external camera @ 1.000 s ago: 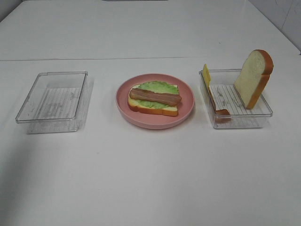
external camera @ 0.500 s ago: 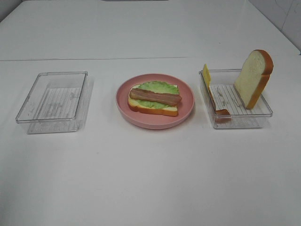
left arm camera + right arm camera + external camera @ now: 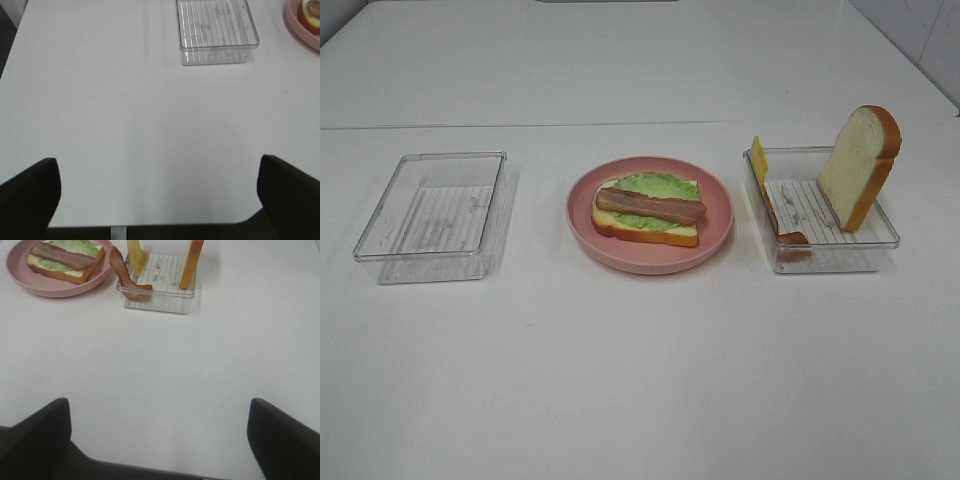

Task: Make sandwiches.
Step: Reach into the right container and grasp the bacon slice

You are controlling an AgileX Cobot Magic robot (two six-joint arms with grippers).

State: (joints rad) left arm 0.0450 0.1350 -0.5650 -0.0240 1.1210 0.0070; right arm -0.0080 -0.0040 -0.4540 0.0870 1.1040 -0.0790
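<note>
The open-faced sandwich (image 3: 648, 215) lies on the pink plate (image 3: 650, 262): a bread slice under green lettuce and one brown-red meat strip (image 3: 650, 207). In the right wrist view the sandwich (image 3: 65, 261) sits far ahead of my right gripper (image 3: 158, 407). A second bread slice (image 3: 860, 165) leans upright in the right clear tray (image 3: 825, 255), beside yellow cheese (image 3: 758, 160) and another meat strip (image 3: 786, 228). My left gripper (image 3: 157, 165) hovers over bare table near its front edge. Both grippers are open and hold nothing. Neither shows in the exterior view.
A clear tray (image 3: 430, 265) with nothing in it stands left of the plate; the left wrist view shows this tray (image 3: 215, 55) far ahead and the plate's rim (image 3: 300, 27) at the picture's edge. White table lies all around.
</note>
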